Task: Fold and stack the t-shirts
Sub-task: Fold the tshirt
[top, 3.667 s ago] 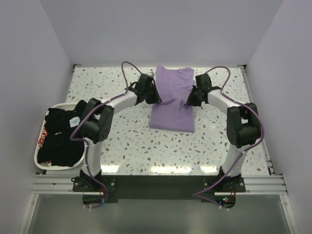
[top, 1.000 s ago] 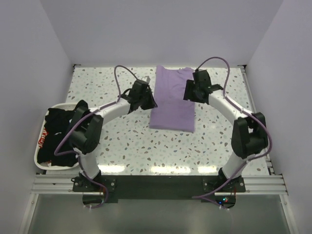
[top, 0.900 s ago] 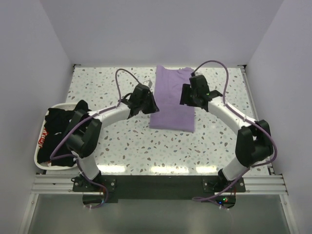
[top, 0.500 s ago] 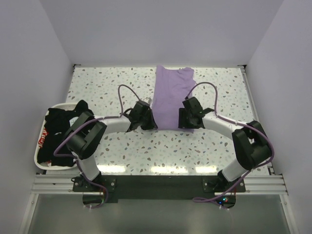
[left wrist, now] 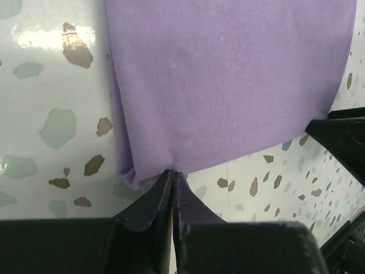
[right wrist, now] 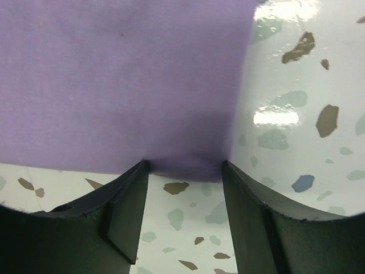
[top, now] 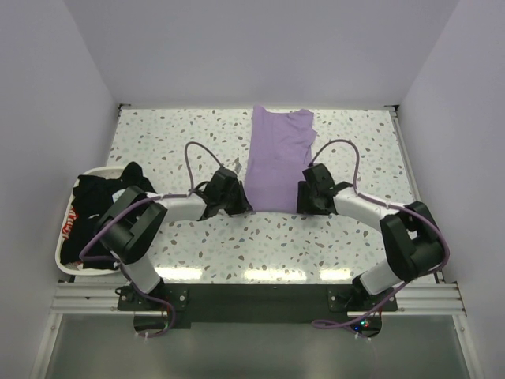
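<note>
A lavender t-shirt (top: 276,158) lies folded into a long strip from the table's far edge toward the middle. My left gripper (top: 235,204) is at its near left corner. In the left wrist view the gripper (left wrist: 173,172) is shut, pinching the bunched hem of the shirt (left wrist: 228,85). My right gripper (top: 308,199) is at the near right corner. In the right wrist view it (right wrist: 183,165) stands open, its tips touching the hem of the shirt (right wrist: 114,74) with nothing pinched. Black t-shirts (top: 99,217), one with a red-and-white print (top: 69,225), are heaped at the left.
The black heap fills a white tray (top: 57,251) at the table's left edge. White walls close in the speckled table (top: 371,158) on three sides. A metal rail (top: 252,296) with both arm bases runs along the near edge.
Both grippers have slid from the shirt's middle toward me, down to its near hem. The left jaws stayed shut and the right jaws have opened.
</note>
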Tool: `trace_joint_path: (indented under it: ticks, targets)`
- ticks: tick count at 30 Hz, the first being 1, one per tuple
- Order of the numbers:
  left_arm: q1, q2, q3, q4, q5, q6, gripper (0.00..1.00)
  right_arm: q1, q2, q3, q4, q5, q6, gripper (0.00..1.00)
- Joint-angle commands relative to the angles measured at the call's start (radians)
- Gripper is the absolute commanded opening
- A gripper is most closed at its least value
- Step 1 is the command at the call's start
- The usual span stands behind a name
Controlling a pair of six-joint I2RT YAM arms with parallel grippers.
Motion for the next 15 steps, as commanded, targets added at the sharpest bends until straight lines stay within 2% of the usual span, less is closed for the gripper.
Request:
trace_joint_path:
  ticks: [1,9,12,13,15]
  targets:
    - [0.012,-0.076,-0.026,-0.021,-0.011,0.007,0.08,-0.036,-0.071,-0.029,-0.002,-0.007,0.001,0.58]
    - [0.035,-0.173,-0.067,-0.039,-0.042,0.008,0.15,-0.106,-0.173,-0.049,-0.020,-0.105,0.004,0.59]
    - [0.050,-0.176,-0.084,-0.027,-0.041,0.009,0.24,-0.146,-0.180,-0.068,0.000,-0.164,0.014,0.58]
    - [0.055,-0.171,-0.083,-0.024,-0.039,0.011,0.31,-0.151,-0.176,-0.074,0.006,-0.164,0.017,0.58]
    - [0.058,-0.154,-0.078,-0.001,-0.030,0.018,0.35,-0.157,-0.170,-0.084,0.028,-0.184,0.030,0.57]
